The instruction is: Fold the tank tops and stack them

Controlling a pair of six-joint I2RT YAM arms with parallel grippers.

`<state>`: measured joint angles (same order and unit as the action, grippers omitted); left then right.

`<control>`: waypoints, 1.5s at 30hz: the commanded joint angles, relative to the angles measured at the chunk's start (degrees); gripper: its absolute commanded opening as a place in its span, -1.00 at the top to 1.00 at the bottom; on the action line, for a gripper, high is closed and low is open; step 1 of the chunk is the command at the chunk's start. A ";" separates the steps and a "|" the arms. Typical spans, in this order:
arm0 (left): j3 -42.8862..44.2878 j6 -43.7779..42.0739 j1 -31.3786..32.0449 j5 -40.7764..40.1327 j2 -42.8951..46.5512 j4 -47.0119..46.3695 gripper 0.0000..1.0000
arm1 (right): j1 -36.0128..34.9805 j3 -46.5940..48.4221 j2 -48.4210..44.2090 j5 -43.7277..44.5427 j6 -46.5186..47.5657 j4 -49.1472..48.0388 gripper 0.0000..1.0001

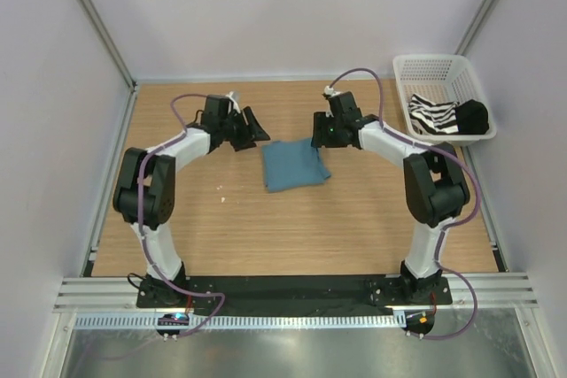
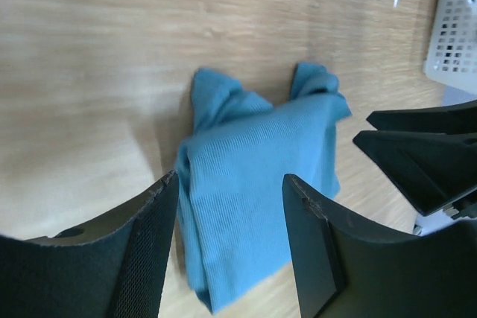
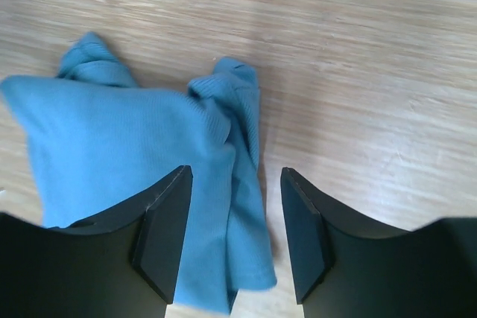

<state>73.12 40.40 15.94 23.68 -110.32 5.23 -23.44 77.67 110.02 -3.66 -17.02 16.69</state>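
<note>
A teal top point(image 1: 295, 165) lies folded into a rough square near the middle of the wooden tabletop point(image 1: 354, 227), a little toward the far side. Its two shoulder straps are bunched up and poke out along the far edge, and the fold looks slightly loose on one side, with layers showing at the edge.

The left tool point(image 1: 252, 126) sits just off the far left corner of that top, spread wide and holding nothing. In its own wrist view the cloth shows through the gap, lying on the wood. The right tool point(image 1: 317, 130) is at the far right corner of the top, also spread wide with nothing in its grip. From its wrist view it hangs over the strap side of the cloth, and I cannot tell whether it touches the fabric. The two tools face each other across the far edge of the top, close but apart.

Over at the far right corner of the tabletop stands a white mesh basket point(image 1: 431, 61). The striped top point(image 1: 434, 117) lies crumpled inside it, black and white, with a dark bundle beside it that I cannot make out
</note>
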 commanded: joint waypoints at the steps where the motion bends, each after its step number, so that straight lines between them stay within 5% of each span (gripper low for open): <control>1: -3.85 1.78 1.28 -2.66 10.81 0.65 -0.18 | 0.24 -2.77 -9.02 -1.24 -2.23 -3.67 -0.15; 9: -5.89 3.63 8.48 -2.95 13.31 2.41 -0.07 | 0.24 -10.95 -16.32 -8.47 -4.34 -7.28 0.09; 15: 0.96 5.30 12.26 3.99 5.14 1.98 -0.05 | 0.76 -17.45 -23.78 -2.33 -6.01 -8.16 0.23; 21: -0.35 14.70 12.53 12.96 -2.25 -13.04 0.07 | 1.56 -24.40 -33.61 7.57 -8.03 -8.78 0.44; 26: 0.88 16.45 13.76 12.27 -5.34 -14.82 0.08 | 1.91 -28.36 -39.08 11.04 -7.77 -8.69 0.55; 33: -7.10 25.77 10.78 14.46 -10.43 -31.56 0.12 | 3.13 -30.29 -42.25 11.14 -8.91 -8.25 0.65; 38: -10.63 28.33 8.58 14.81 -14.04 -37.92 0.15 | 9.19 -30.12 -40.15 1.85 -11.55 -8.78 0.72; 45: -20.63 29.12 -2.56 16.30 -12.73 -46.17 0.15 | 11.75 -30.03 -41.02 -1.35 -12.16 -9.30 0.73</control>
<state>57.43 70.13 19.53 41.47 -122.80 -38.70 -11.90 47.13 69.82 -2.09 -28.18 10.15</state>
